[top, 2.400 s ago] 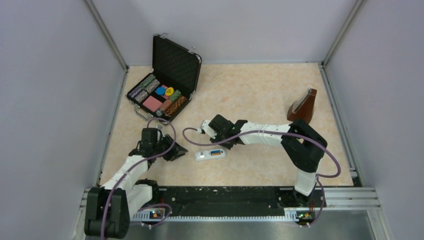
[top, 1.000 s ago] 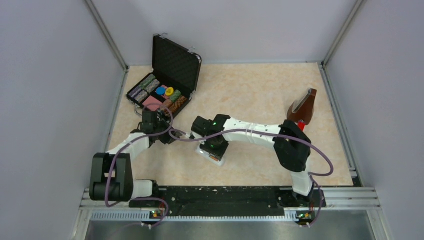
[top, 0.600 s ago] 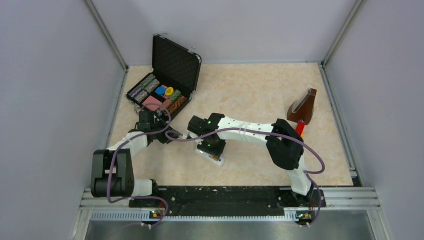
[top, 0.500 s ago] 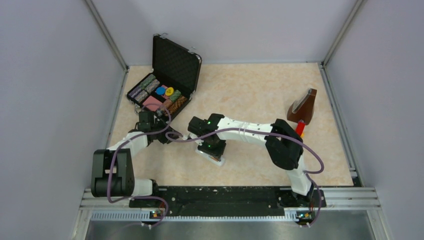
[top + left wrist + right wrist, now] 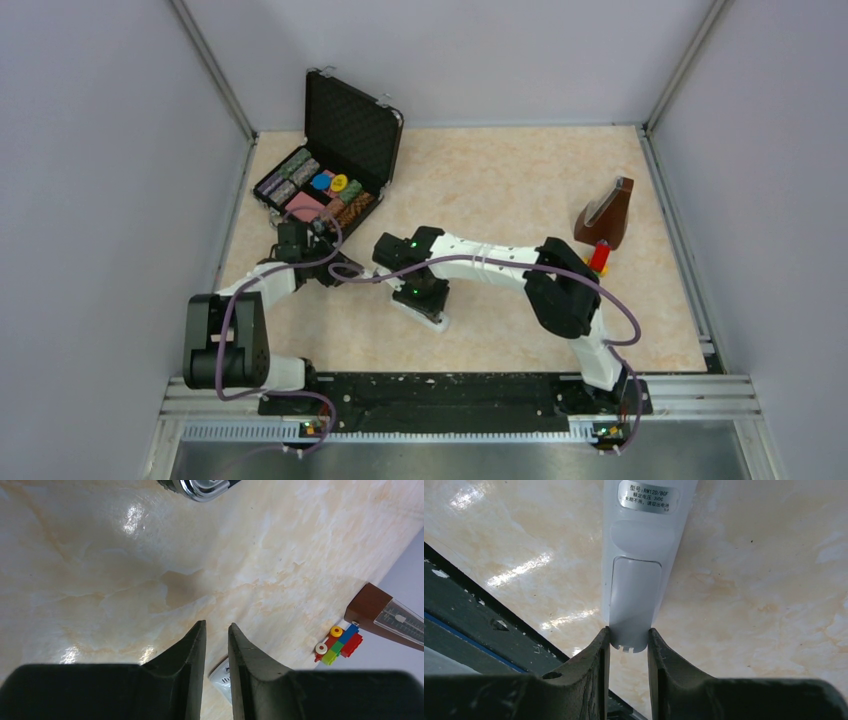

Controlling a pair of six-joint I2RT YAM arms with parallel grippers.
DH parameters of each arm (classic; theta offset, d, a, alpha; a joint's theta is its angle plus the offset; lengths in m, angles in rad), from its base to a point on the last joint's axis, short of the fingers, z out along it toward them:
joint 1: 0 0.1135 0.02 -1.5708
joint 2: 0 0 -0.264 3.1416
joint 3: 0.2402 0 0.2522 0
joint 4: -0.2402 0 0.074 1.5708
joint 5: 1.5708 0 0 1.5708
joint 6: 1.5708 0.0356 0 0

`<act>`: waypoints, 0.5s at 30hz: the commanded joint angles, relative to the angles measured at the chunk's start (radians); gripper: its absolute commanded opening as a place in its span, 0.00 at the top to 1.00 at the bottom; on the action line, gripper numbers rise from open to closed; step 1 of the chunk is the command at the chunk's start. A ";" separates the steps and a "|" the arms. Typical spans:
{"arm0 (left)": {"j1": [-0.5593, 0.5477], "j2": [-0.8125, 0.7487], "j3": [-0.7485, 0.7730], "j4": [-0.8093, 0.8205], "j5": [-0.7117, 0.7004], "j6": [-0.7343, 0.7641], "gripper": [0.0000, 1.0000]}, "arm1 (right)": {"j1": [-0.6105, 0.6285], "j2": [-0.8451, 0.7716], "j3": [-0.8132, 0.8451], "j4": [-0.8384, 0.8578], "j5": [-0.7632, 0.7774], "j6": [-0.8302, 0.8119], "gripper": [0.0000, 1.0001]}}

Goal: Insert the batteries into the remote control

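The remote control (image 5: 649,530) lies back up on the table, slanted under my right gripper (image 5: 425,295); only its near end (image 5: 434,320) shows from above. A small white cover piece (image 5: 631,605) lies along its back. My right gripper (image 5: 629,632) is shut on the cover's near, tabbed end. The batteries are hidden. My left gripper (image 5: 340,272) sits to the left of the remote, apart from it. In the left wrist view it (image 5: 216,625) stands narrowly open with nothing between the fingers. Something white shows through the gap; I cannot tell what it is.
An open black case of poker chips (image 5: 330,170) stands at the back left, its chrome corner (image 5: 200,487) close to my left gripper. A brown metronome (image 5: 607,212) and a toy block train (image 5: 340,642) sit at the right. The black base rail (image 5: 464,610) runs close in front of the remote.
Since the earliest frame the left arm swung up toward the case, and the right gripper came onto the remote, which turned slantwise. Over the last second the right gripper crept slightly left.
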 commanded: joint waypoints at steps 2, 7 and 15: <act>0.011 0.006 0.020 0.040 0.018 0.012 0.72 | 0.013 0.028 0.059 -0.007 -0.001 0.032 0.89; 0.012 0.009 0.021 0.042 0.022 0.012 0.72 | 0.014 0.045 0.071 -0.020 -0.017 0.043 0.88; 0.014 0.009 0.021 0.040 0.025 0.013 0.73 | 0.014 0.057 0.082 -0.036 0.013 0.042 0.74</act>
